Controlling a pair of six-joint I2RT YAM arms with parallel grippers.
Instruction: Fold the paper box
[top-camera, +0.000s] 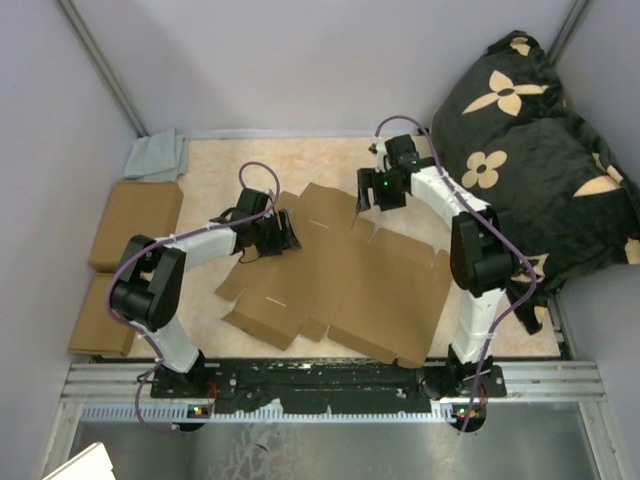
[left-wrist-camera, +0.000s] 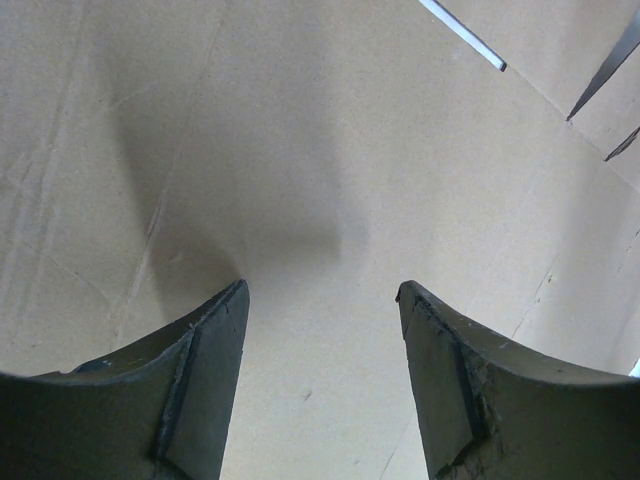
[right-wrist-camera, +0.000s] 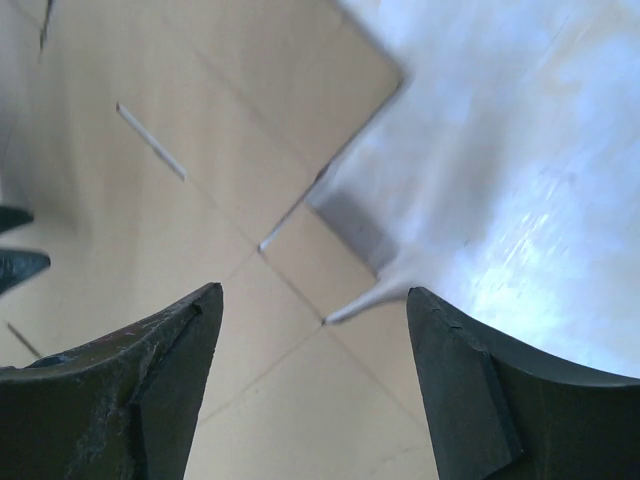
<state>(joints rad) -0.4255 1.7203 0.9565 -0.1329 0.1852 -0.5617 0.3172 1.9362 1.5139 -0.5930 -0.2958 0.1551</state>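
You're at the first fold: the box (top-camera: 340, 285) lies flat on the middle of the desk (top-camera: 300, 160), left fingers (left-wrist-camera: 190, 390) spread at its 10 o'clock, right fingers (right-wrist-camera: 470, 400) spread at 1 o'clock, so next get under a flap and lift.

No writing, number or label readable in any view, paper box (top-camera: 350, 285) plain unprinted brown, only printed marks are tan flower and four-point star motifs on the black cushion (top-camera: 545, 120) at two o'clock, no brand name legible among them
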